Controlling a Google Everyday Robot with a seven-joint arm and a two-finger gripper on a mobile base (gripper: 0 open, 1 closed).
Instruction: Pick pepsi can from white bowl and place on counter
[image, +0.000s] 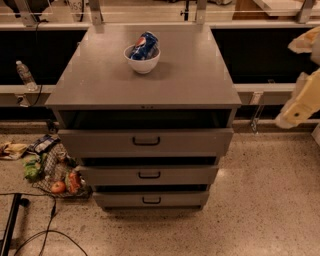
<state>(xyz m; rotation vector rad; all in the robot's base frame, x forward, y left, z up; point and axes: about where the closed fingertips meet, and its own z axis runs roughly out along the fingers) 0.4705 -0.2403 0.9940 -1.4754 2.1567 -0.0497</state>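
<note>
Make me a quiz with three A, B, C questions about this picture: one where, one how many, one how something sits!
1. Where is the pepsi can? A on the floor; B in the white bowl; C in a drawer.
2. How many black drawer handles? A two; B three; C five.
3. How does the can sit? A leaning; B upright; C squashed flat.
Answers: 1 B, it lies in the bowl on the counter, far from the tool at the picture's right edge. 2 B, one per drawer. 3 A, it tilts against the rim.
</note>
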